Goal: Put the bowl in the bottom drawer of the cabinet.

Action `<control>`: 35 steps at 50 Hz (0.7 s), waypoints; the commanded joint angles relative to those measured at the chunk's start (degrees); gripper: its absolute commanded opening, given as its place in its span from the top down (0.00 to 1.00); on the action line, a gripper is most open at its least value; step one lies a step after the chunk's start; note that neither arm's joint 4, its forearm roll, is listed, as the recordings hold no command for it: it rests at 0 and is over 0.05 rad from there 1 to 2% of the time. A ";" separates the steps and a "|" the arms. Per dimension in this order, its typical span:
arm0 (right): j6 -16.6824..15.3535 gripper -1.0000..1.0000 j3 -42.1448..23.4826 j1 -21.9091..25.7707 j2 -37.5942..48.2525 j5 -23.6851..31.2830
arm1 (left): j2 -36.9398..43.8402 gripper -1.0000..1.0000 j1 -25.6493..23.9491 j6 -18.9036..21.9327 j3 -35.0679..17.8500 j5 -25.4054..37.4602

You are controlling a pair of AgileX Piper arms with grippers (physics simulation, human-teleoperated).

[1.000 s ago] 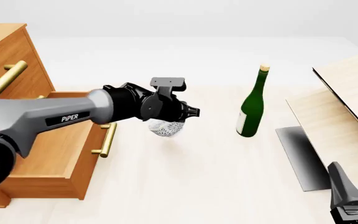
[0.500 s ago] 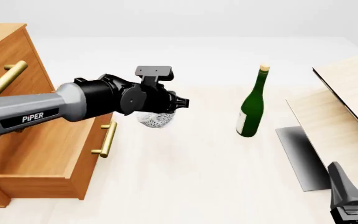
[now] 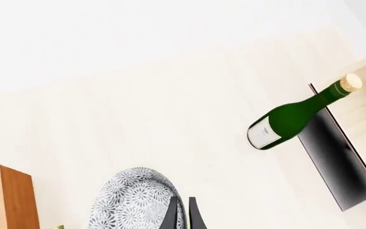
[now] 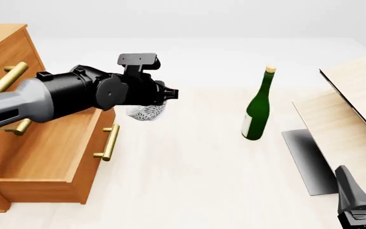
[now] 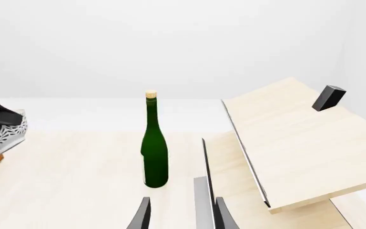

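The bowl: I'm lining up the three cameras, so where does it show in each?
Front view: the bowl hangs below the left pincer, beside the open bottom drawer.
Left wrist view: bottom edge, gripped at its rim.
Right wrist view: far left edge, partly cut off.
Shared landmark: the green wine bottle.

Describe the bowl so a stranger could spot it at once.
Start at the orange-brown cabinet on the left; its bottom drawer stands pulled open. Just beyond that drawer's handle corner, the left gripper holds the bowl: small, round, white with blue-grey speckles, unlike the green bottle.
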 commanded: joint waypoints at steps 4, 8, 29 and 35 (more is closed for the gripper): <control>0.00 0.00 0.00 0.00 0.00 0.01 | -3.49 1.00 2.48 0.96 2.23 -0.28; 0.00 0.00 0.00 0.00 0.00 0.00 | -4.28 1.00 3.42 1.56 2.19 0.74; -0.01 0.00 0.00 0.00 0.00 0.01 | -7.34 1.00 5.41 2.18 3.05 2.59; -0.01 0.00 0.00 0.00 0.00 0.00 | -8.78 1.00 6.36 2.41 3.42 3.44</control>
